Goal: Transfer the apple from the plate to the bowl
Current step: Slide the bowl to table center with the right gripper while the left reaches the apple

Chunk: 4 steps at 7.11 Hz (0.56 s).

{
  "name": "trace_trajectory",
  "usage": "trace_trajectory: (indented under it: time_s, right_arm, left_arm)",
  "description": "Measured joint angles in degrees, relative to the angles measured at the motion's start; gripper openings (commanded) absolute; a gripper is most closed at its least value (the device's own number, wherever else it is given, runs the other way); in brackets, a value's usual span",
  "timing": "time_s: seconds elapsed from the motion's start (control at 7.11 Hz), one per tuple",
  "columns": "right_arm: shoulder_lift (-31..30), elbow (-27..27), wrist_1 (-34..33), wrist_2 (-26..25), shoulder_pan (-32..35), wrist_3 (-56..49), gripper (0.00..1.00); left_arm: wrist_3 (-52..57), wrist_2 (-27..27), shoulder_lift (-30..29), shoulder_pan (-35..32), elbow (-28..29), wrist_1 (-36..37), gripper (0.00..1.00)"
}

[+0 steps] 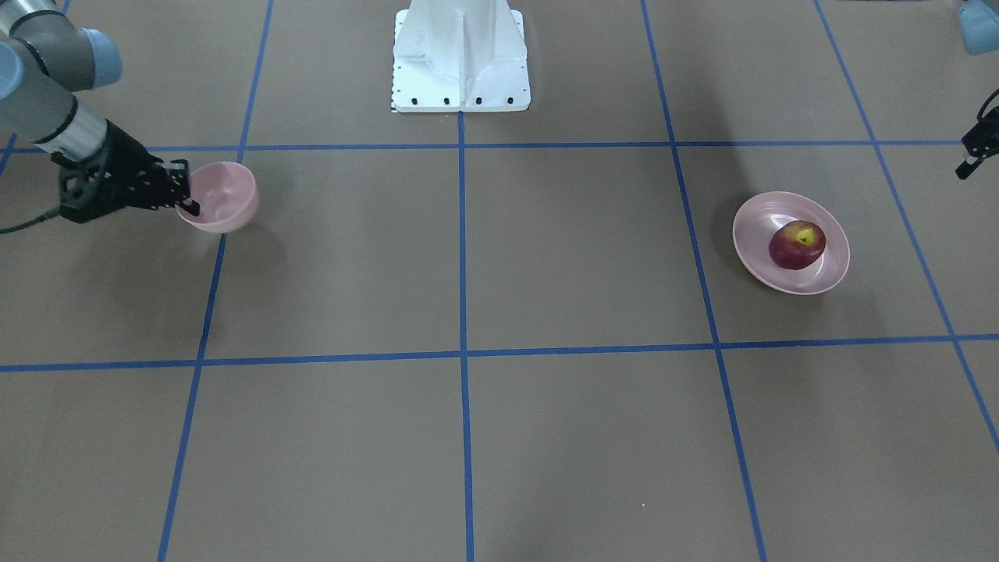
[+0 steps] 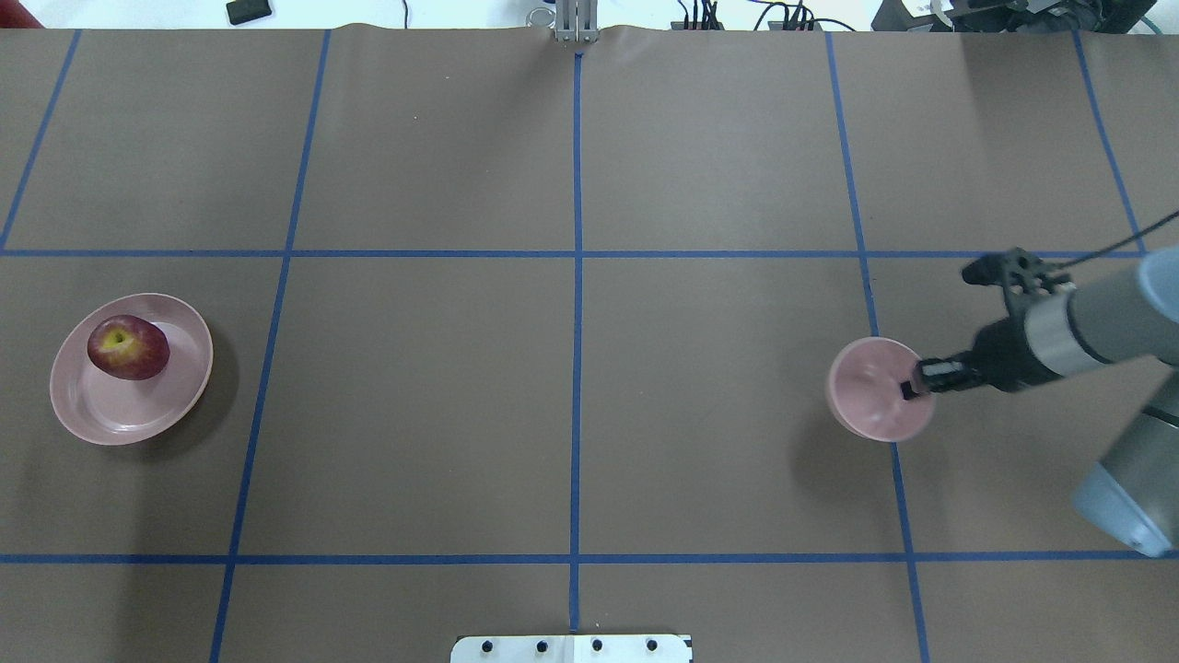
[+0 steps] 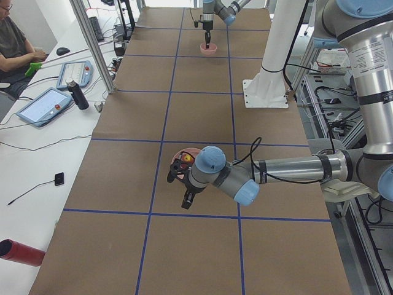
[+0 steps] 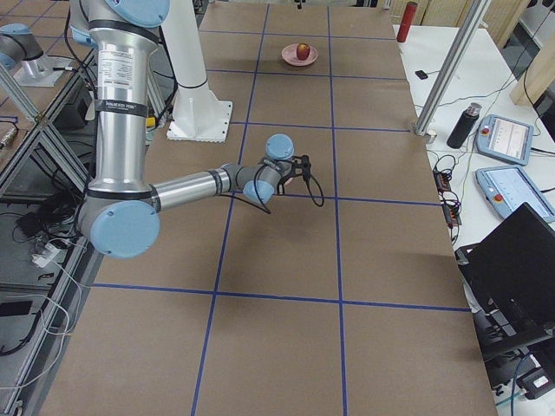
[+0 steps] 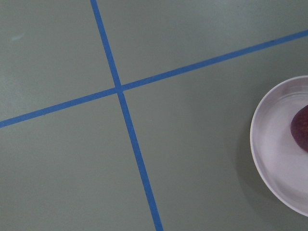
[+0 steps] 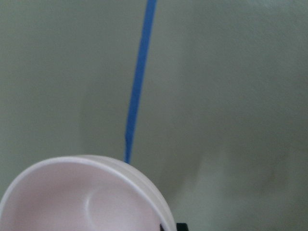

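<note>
The dark red apple (image 1: 797, 244) with a yellow-green stem patch lies on the wide pale pink plate (image 1: 753, 226), at the overhead view's left (image 2: 128, 347). My right gripper (image 1: 187, 199) is shut on the rim of the small deep pink bowl (image 1: 226, 195) and holds it tilted a little above the table, far from the plate (image 2: 138, 410). The bowl (image 2: 870, 391) is empty. My left gripper (image 1: 977, 150) shows only partly at the frame edge, beside the plate; it is open. Its wrist view shows the plate's edge (image 5: 269, 144).
The white robot base (image 1: 460, 58) stands at the table's middle on the robot's side. Blue tape lines (image 2: 577, 368) grid the brown table. An operator's side table with tablets (image 3: 46, 104) and a bottle lies beyond the far edge.
</note>
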Motion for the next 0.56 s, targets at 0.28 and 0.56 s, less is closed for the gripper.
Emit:
trace_trajectory:
  time_s: [0.28,0.56]
  right_arm:
    - [21.4,-6.8,-18.0,-4.1,-2.3,6.0,0.0]
    - [36.2,-19.2,-20.4,-7.6,-4.6,12.9,0.0]
  left_arm:
    - [-9.3,0.4,-4.8,7.2,-0.2,0.1,0.98]
    - [-22.0,1.7,-7.1,12.6,-0.9,0.3,0.98]
